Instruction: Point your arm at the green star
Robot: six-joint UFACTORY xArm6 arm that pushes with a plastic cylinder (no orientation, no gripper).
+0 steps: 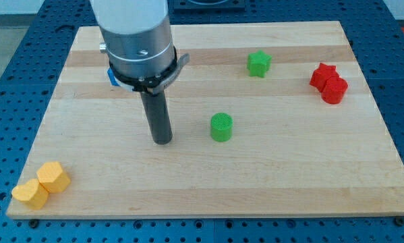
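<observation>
The green star point(258, 63) lies near the view's top, right of centre, on the wooden board point(269, 175). My tip point(162, 141) rests on the board left of centre, well to the lower left of the star. A green cylinder point(221, 127) stands just to the right of my tip, between it and the star. The arm's grey body hangs over the board's upper left.
A red star point(322, 74) and a red block point(334, 90) touch each other at the right. Two yellow blocks point(53, 177) point(30, 194) sit at the lower left corner. A blue block point(111, 74) is mostly hidden behind the arm.
</observation>
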